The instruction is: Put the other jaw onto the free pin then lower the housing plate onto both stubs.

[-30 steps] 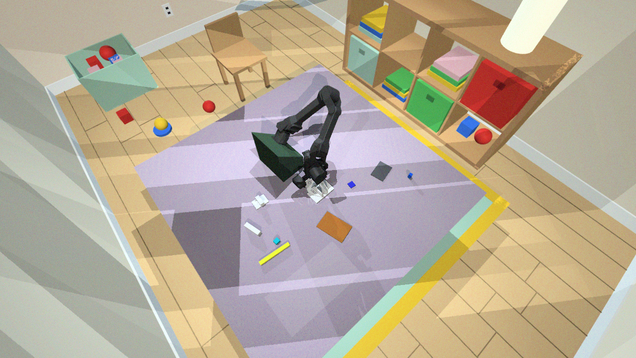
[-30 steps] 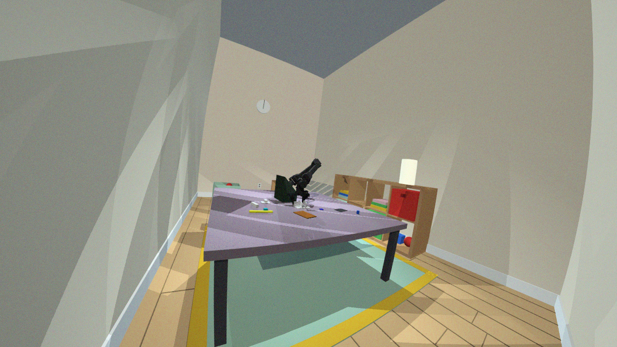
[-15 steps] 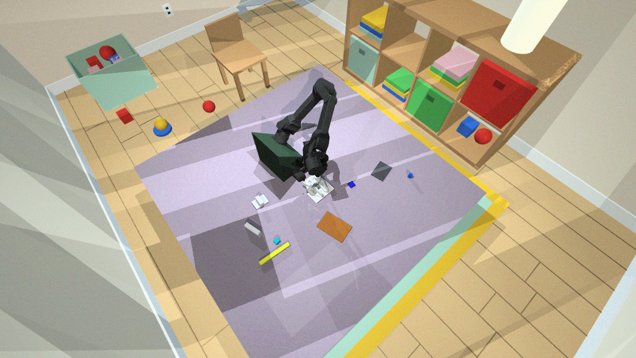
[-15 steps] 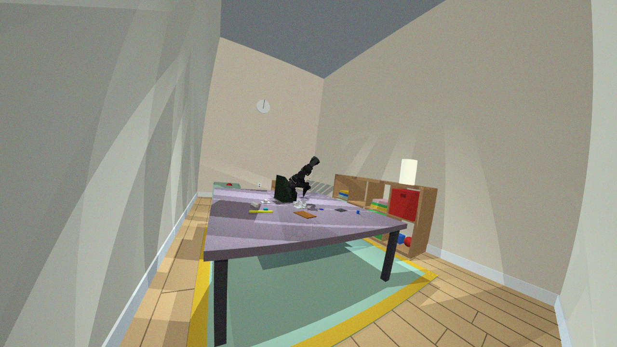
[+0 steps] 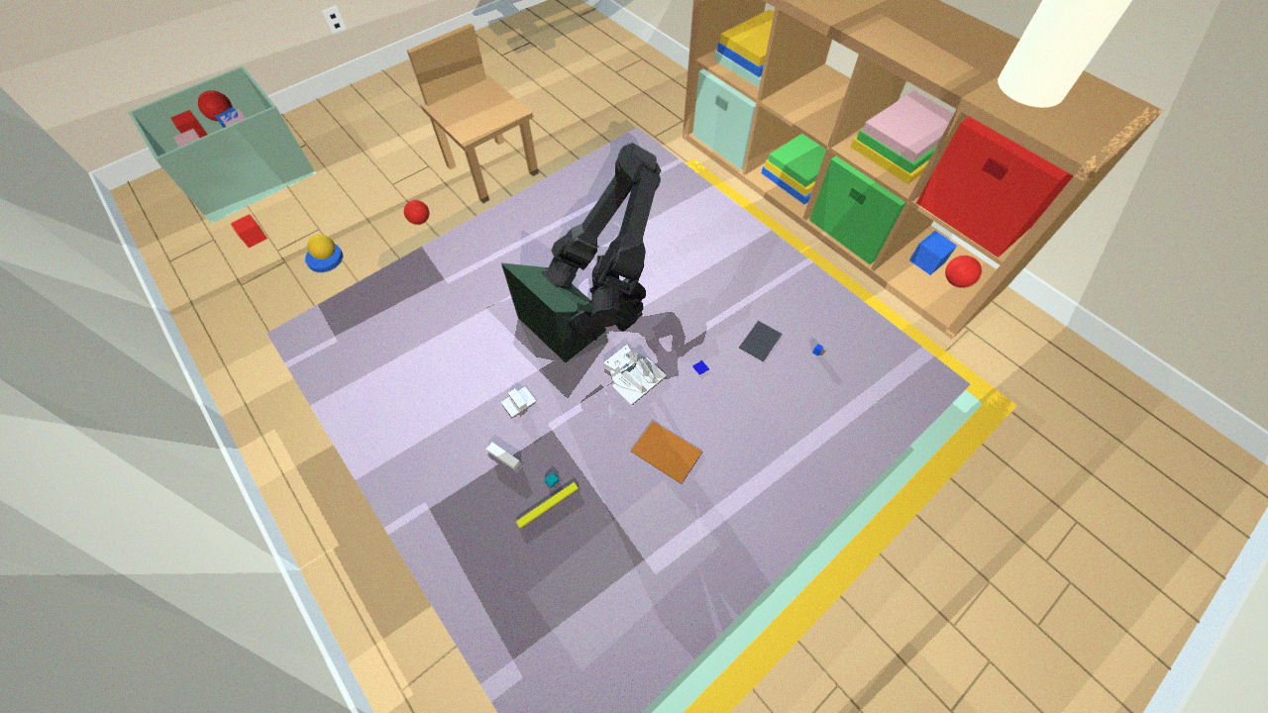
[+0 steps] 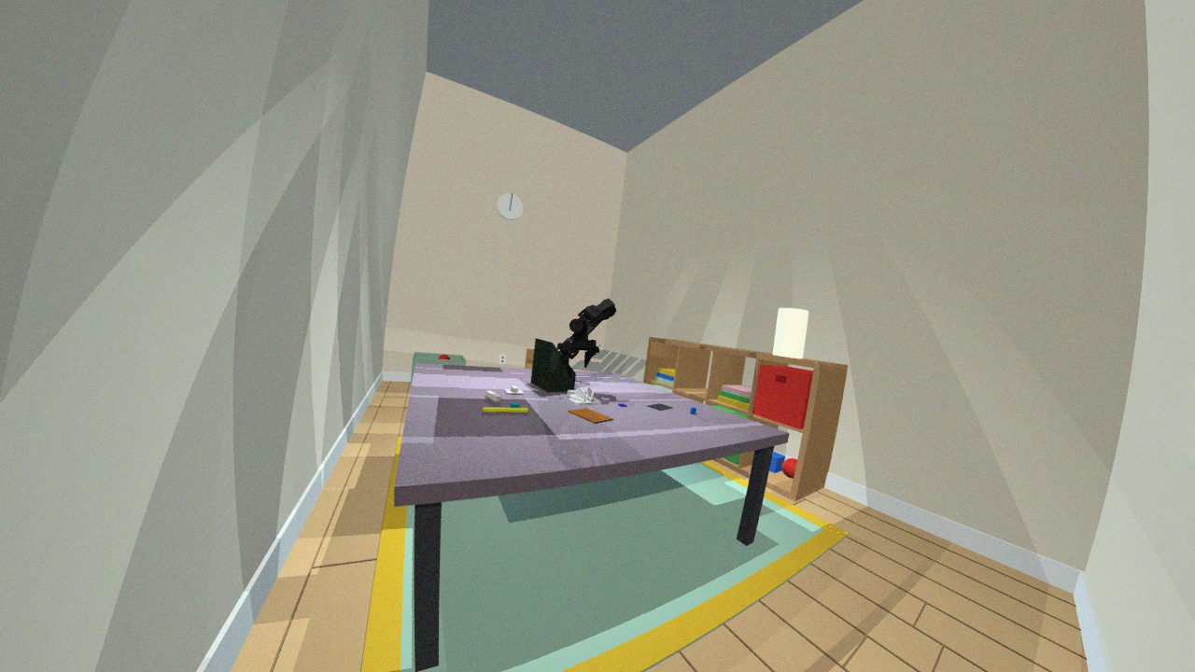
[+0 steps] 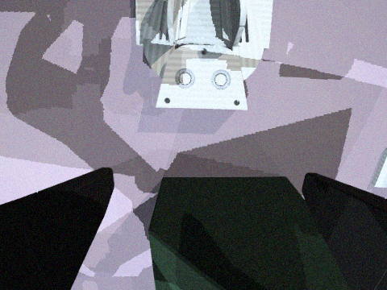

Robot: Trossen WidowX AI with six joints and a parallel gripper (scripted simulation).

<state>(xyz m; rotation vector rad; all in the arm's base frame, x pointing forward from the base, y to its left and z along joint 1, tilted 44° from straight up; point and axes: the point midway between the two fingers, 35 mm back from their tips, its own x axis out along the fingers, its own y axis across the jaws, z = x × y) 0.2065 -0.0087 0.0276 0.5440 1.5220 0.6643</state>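
Observation:
The white housing plate (image 7: 201, 95) (image 5: 620, 358) lies over the rear of the white gripper assembly. In the wrist view both stub ends show inside its two round holes, and it looks about level. Any small gap under it cannot be told. The two white jaws extend forward from under the plate, side by side, over the white base (image 7: 261, 24) (image 5: 634, 392). The pins and gear teeth are hidden under the plate. My gripper (image 7: 210, 180) is open and empty, raised and drawn back from the assembly, with nothing touching the plate.
A dark green box (image 5: 542, 305) (image 6: 551, 369) stands by the arm's base, close under the gripper. A white stepped block (image 5: 518, 402), a white bar (image 5: 502, 455), a teal cube (image 5: 551, 478), a yellow bar (image 5: 547, 504) and an orange plate (image 5: 667, 451) lie on the table.

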